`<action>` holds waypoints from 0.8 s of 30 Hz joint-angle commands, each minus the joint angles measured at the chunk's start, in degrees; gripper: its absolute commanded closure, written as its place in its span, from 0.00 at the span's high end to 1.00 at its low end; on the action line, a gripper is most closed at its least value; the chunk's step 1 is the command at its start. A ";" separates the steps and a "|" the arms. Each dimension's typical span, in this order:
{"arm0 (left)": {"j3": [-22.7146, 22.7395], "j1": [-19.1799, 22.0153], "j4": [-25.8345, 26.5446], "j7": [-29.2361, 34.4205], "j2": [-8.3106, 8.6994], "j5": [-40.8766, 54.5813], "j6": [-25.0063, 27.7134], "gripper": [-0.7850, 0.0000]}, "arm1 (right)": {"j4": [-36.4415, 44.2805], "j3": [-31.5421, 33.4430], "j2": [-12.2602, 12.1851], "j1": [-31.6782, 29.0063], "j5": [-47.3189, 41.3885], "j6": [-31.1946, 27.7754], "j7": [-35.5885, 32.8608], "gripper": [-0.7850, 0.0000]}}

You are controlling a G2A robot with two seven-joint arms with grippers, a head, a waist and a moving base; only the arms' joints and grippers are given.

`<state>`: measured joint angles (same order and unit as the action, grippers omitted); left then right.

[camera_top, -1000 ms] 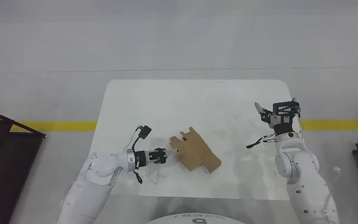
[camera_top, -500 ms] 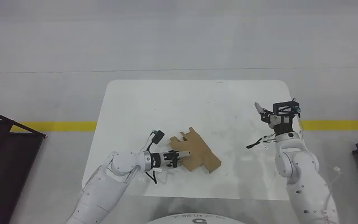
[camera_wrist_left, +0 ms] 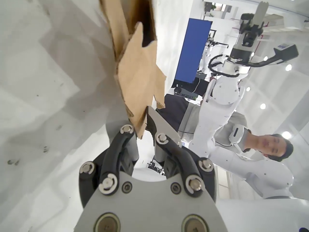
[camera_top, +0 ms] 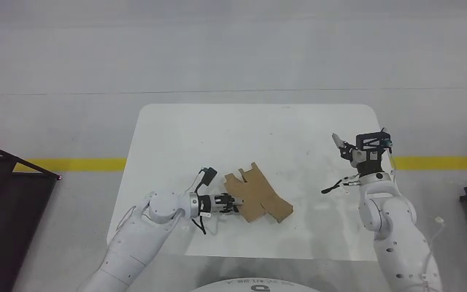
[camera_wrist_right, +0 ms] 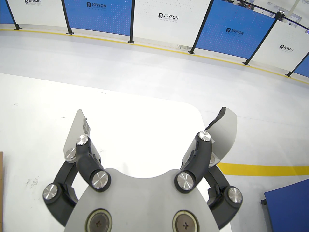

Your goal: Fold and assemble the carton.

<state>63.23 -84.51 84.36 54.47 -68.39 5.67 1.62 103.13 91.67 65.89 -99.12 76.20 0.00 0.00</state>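
The carton (camera_top: 259, 196) lies towards the front middle of the table (camera_top: 219, 131), slanted, its notched flaps pointing to the far side; in the top view it reads as a nearly flat blank, and in the left wrist view the carton (camera_wrist_left: 137, 78) shows a dark gap between its layers, so it seems barely opened; no wall stands and no flap looks tucked, so I judge the job to be at its start, with opening the sleeve, squaring it and folding in the flaps all left to do; the left gripper (camera_top: 232, 205) meets the carton at its left edge, and up close the left gripper (camera_wrist_left: 142, 124) has its jaws drawn together on the edge of one flap, the board pinched between them; that arm lies low over the table front, reaching in from the left with the gripper about level; the right gripper (camera_top: 354, 146) hangs near the table's right edge, well apart from the carton, the arm bent upright; the right gripper (camera_wrist_right: 153, 114) has its jaws spread wide with nothing between them.
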 commanded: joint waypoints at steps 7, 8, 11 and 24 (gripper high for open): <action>-0.35 1.45 -2.52 2.13 -0.08 5.84 2.93 0.00 | 0.71 -0.04 0.06 -0.06 -4.60 -4.08 -1.60 1.00; -0.35 1.56 -2.73 2.52 -0.09 6.76 3.46 0.00 | 1.19 0.57 -0.04 -0.13 -6.11 -6.28 -2.43 1.00; -0.29 1.93 -3.54 3.12 -0.02 7.99 4.42 0.00 | 2.92 2.50 -0.40 -0.80 -11.27 -13.62 -6.05 1.00; -0.55 2.70 -4.60 6.01 0.30 12.57 8.35 0.00 | 2.87 8.38 -2.25 -2.13 -46.41 -32.61 -34.33 1.00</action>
<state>62.58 -81.87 79.88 60.13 -68.12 17.55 9.66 105.98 100.09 63.62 -101.23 27.24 -32.58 -35.16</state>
